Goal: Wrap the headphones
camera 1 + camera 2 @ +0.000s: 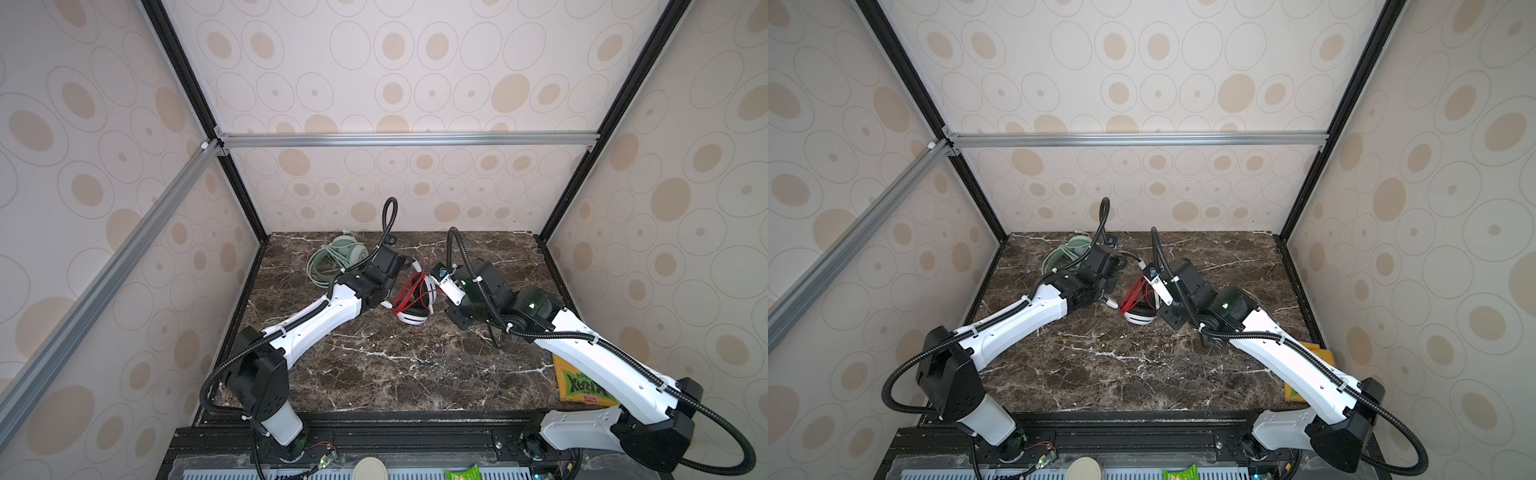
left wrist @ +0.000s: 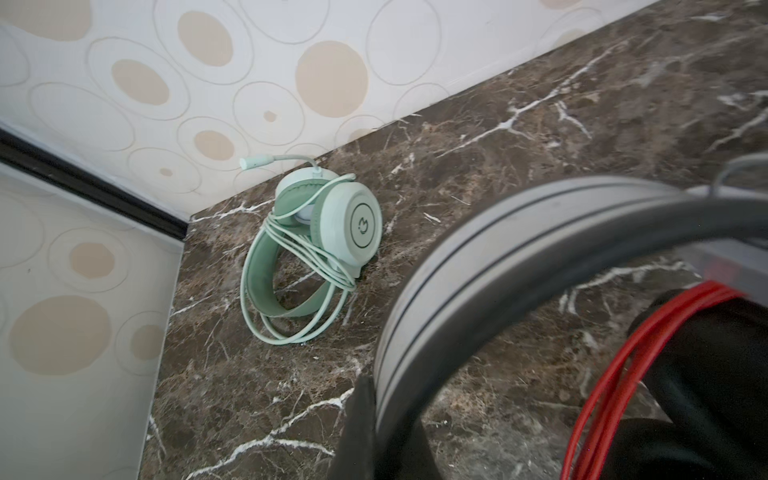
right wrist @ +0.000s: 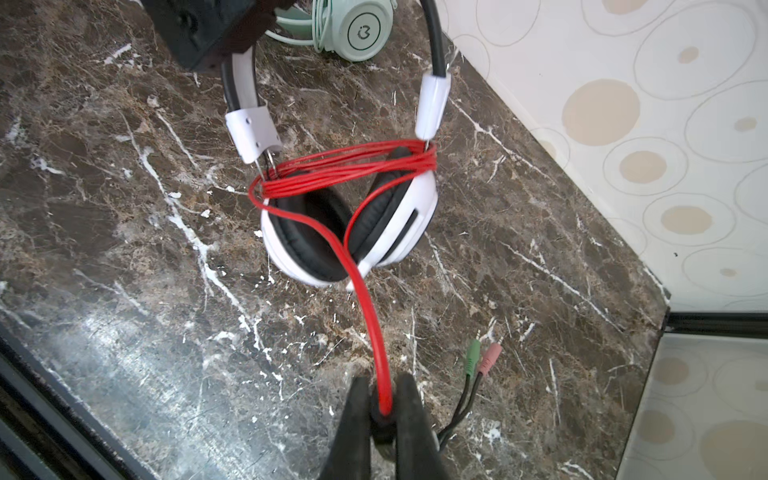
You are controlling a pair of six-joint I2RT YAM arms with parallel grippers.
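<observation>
The white-and-black headphones (image 3: 399,232) hang over the marble table (image 1: 395,365), seen in both top views (image 1: 1139,316). Their red cable (image 3: 345,170) is wound in several turns round the yokes above the ear cups. My left gripper (image 2: 374,415) is shut on the headband (image 2: 498,232); in the right wrist view it shows as the left gripper (image 3: 208,37). My right gripper (image 3: 384,399) is shut on the red cable close to its end, where green and pink plugs (image 3: 482,353) stick out. The mint-green headphones (image 2: 324,232) lie at the back left (image 1: 340,257) with their cable coiled round them.
Patterned walls close in the table on three sides. A yellow snack bag (image 1: 582,386) lies at the right front edge, partly under the right arm. A green packet (image 1: 463,473) and a round pale lid (image 1: 370,469) sit on the rail in front.
</observation>
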